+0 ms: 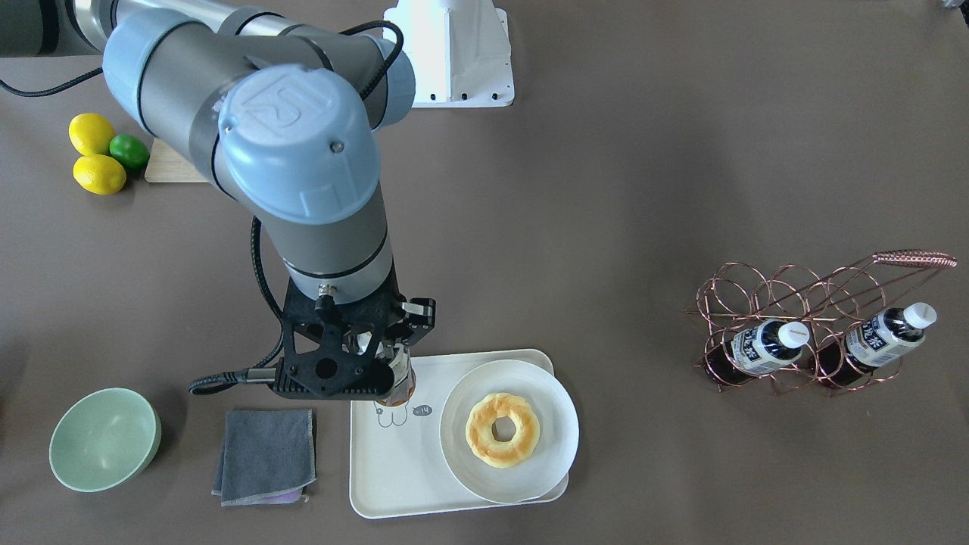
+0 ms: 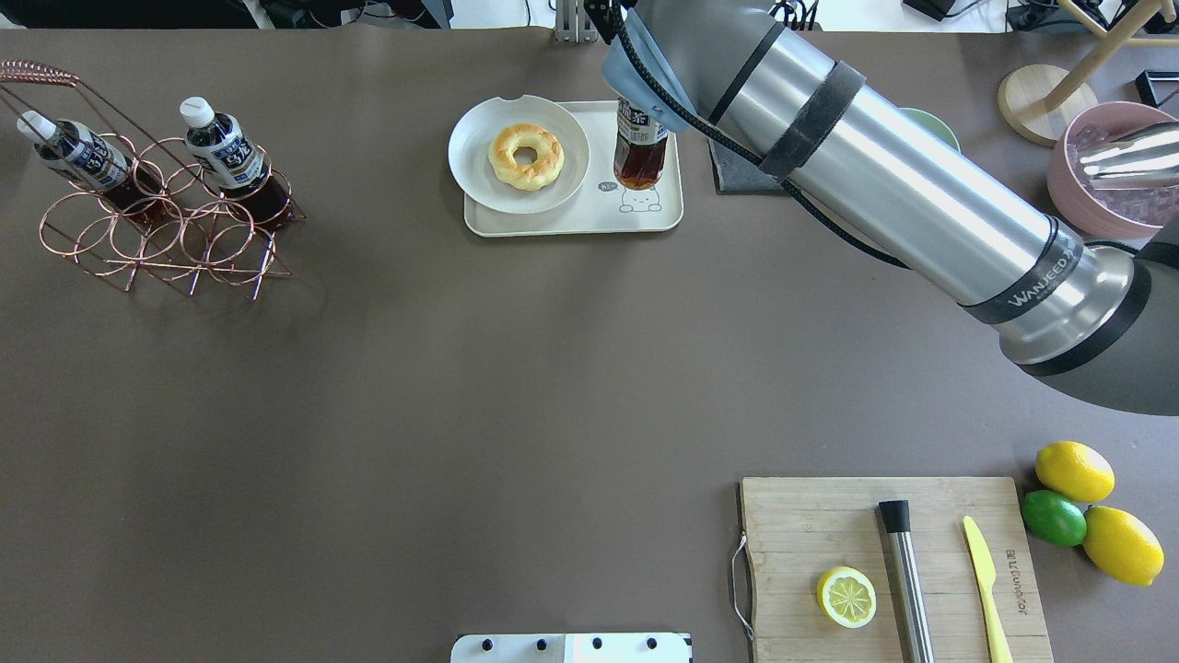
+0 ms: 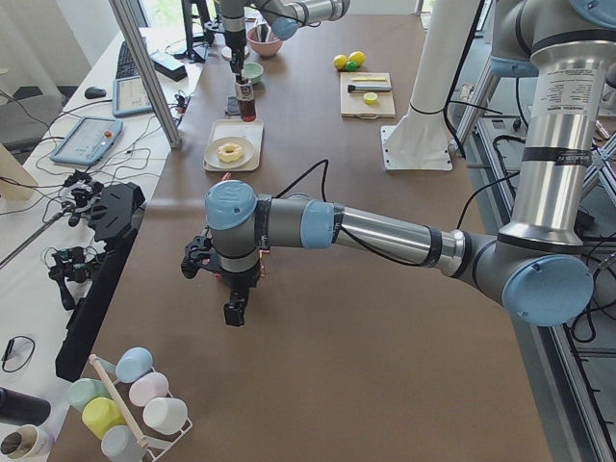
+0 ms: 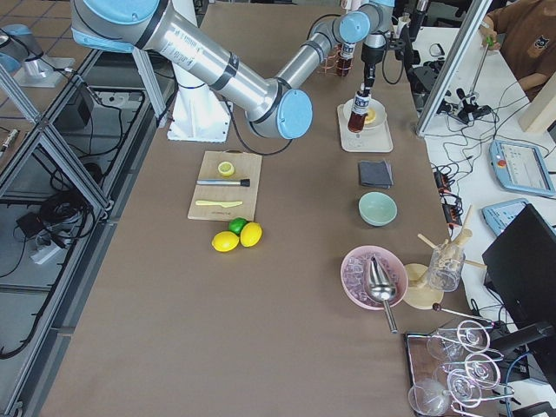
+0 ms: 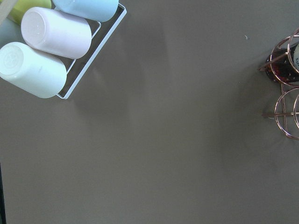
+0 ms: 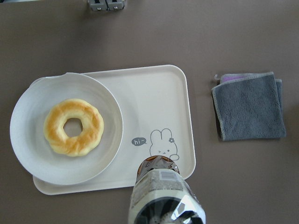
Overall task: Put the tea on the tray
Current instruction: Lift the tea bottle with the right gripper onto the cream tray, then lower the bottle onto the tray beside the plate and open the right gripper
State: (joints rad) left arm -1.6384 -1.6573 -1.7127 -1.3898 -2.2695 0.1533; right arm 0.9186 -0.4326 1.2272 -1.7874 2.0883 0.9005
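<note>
The right gripper (image 1: 392,362) was closed on the top of the tea (image 2: 639,152) and held the bottle upright, so that its base came first to the tray (image 2: 553,224). I judge this hold from above was chosen because it left the lower part of the bottle free and kept the fingers away from the rim. The tea was at the tray's free end, over the small rabbit drawing (image 2: 639,199). The other end was taken by the plate (image 2: 479,175) with the doughnut (image 2: 525,157), so only this place was left for it. Whether the base already rested on the tray or hung just above it, I could not tell – the wrist view showed it close to the tray's edge, so a drop there could tip the bottle. Two like bottles lay in the wire rack (image 2: 147,230), well apart. The left gripper (image 3: 234,306) hung over bare table – whether wide or narrow I could not tell.
</note>
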